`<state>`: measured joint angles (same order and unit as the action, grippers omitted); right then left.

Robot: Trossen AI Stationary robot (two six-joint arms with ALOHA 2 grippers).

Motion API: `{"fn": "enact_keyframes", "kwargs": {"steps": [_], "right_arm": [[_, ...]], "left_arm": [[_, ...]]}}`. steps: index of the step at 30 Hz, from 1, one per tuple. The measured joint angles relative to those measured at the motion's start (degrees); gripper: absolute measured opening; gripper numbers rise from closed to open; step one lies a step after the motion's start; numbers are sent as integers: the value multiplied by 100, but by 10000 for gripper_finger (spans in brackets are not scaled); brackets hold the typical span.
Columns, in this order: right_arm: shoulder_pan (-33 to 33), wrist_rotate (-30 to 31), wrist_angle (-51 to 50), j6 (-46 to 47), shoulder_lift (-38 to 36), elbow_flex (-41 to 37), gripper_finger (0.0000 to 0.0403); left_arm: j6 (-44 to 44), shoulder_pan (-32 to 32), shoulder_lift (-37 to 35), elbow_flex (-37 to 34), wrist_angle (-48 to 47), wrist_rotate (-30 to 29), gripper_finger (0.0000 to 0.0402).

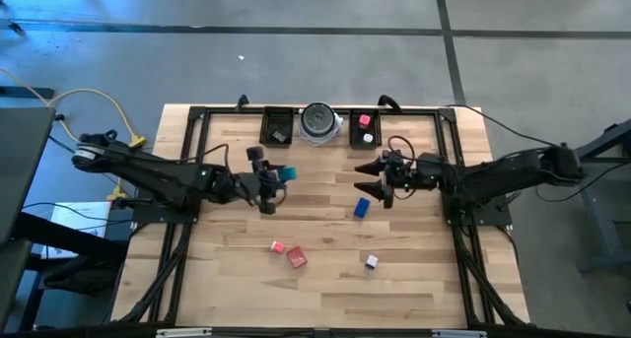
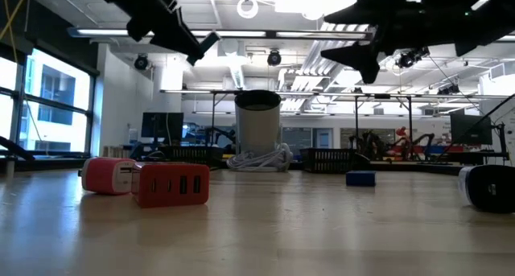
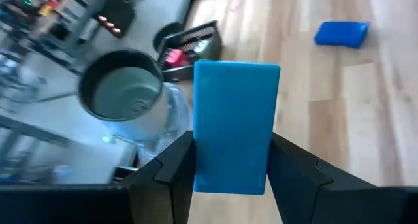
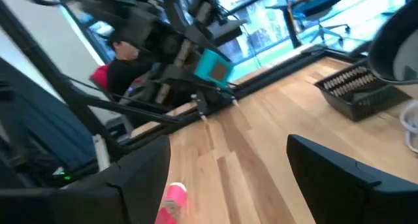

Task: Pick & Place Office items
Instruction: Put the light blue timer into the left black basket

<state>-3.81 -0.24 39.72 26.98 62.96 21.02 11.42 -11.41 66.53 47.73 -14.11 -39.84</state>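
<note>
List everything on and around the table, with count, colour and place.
Teal block: one, clamped in the left gripper, above the table.
Blue block: one, mid-table, right of centre.
Red blocks: two, front centre, side by side.
White block: one, front right.
Trays: two, black, back edge; the right one holds a pink block and a white piece.
Tall round container: one, white-grey with a dark rim, between the trays.
Table: one, light wood.
Left gripper: shut on the teal block.
Right gripper: open, empty, above the blue block.
</note>
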Motion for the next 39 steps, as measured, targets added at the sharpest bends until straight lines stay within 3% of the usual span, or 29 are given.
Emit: {"fn": "enact_keyframes", "kwargs": {"steps": [15,32,39], "right_arm": [[-44,2,-782,-310,1277,1472,294],[-58,-477,-730,-153,2507,2616,294],[-118,-466,-713,-136,2566,2806,294]], "left_arm": [[716,-143,1009,745,-121,-766,149],[848,-143,1066,756,-36,-872,149],[875,-143,1066,758,-9,-942,149]]}}
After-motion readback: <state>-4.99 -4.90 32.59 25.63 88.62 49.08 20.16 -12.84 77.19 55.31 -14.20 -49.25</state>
